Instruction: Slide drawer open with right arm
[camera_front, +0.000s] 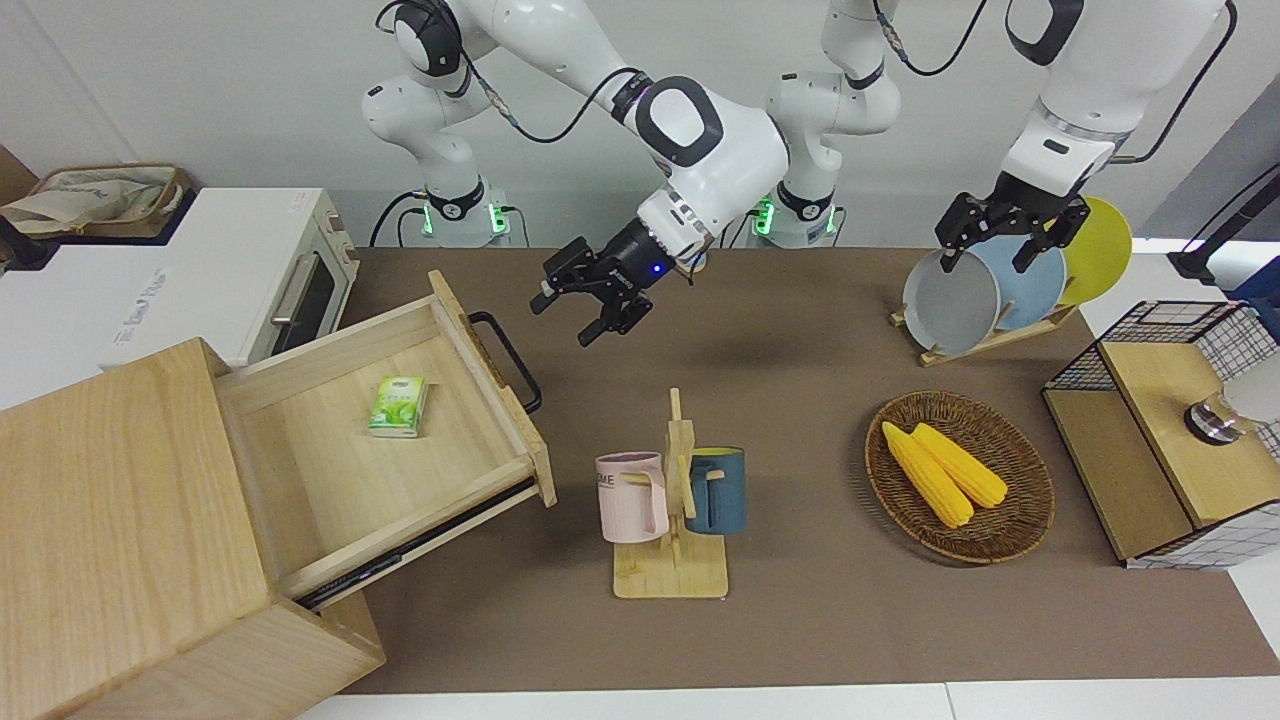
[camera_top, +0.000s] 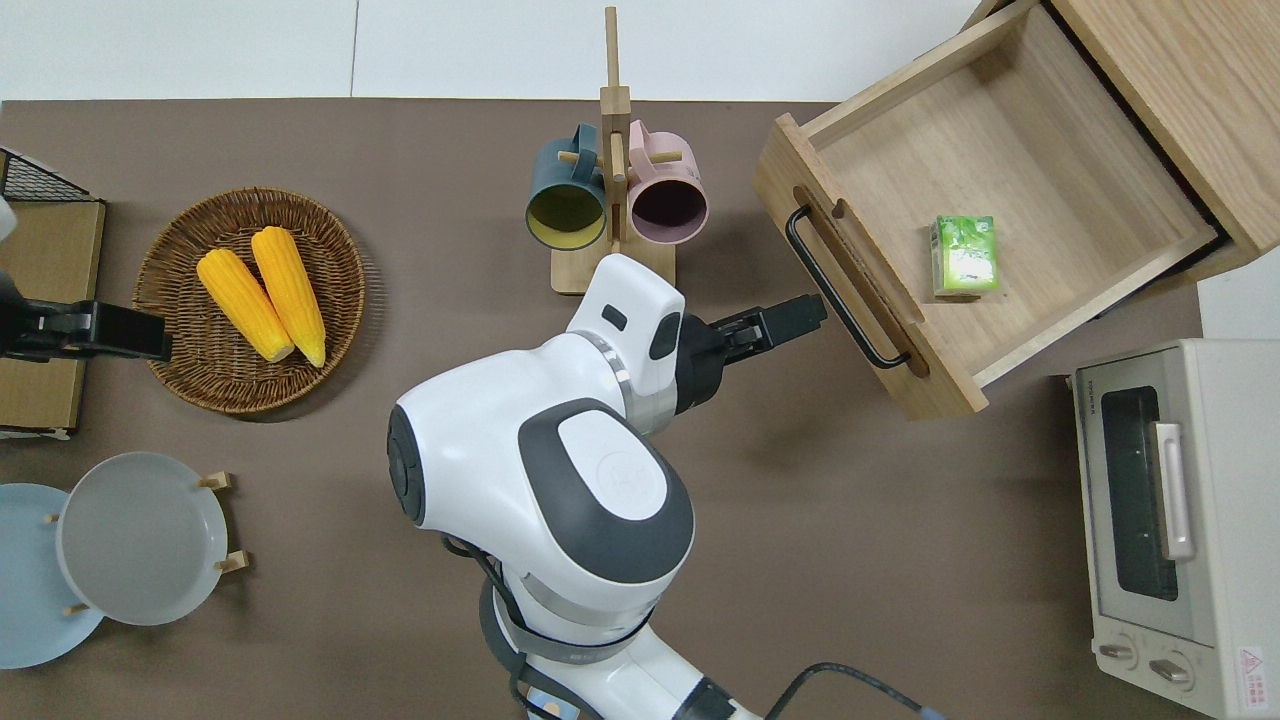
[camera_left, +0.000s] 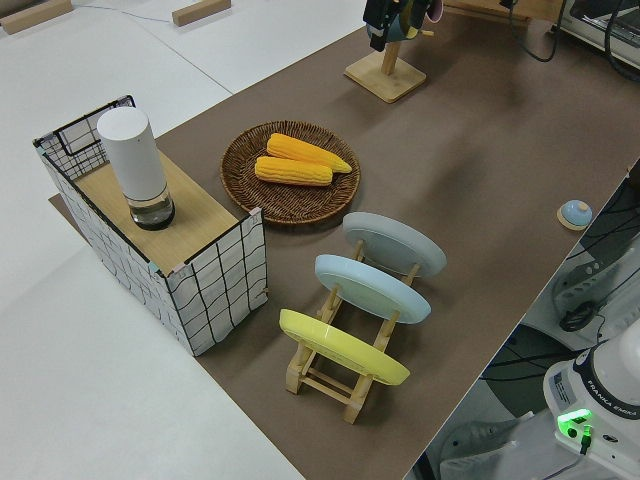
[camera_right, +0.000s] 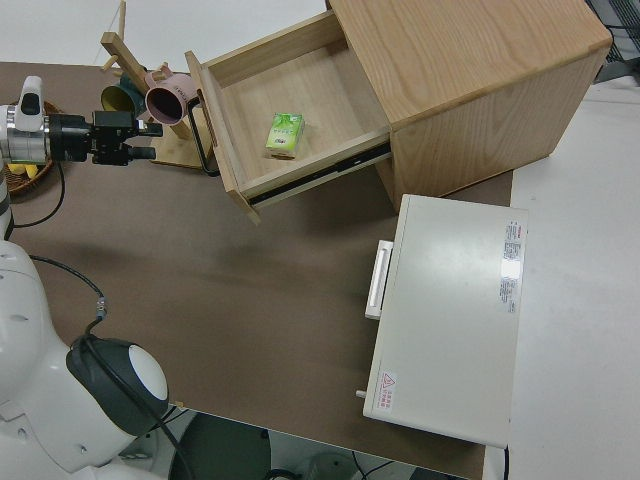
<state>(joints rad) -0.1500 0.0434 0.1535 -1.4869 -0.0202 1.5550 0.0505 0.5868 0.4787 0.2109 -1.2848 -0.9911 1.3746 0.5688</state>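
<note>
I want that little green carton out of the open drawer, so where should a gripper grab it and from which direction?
Probably from straight above: the green carton lies flat on the drawer floor, clear of the walls. Close the fingers across its narrower width, on the two long side faces.

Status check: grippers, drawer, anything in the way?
Right gripper open, clear of the handle. Left arm parked. Drawer pulled well out, small green carton inside. Nothing between gripper and handle.

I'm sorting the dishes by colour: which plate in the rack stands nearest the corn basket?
The grey plate, at the rack's end closest to the corn basket; the blue plate is in the middle and the yellow plate farthest.
</note>
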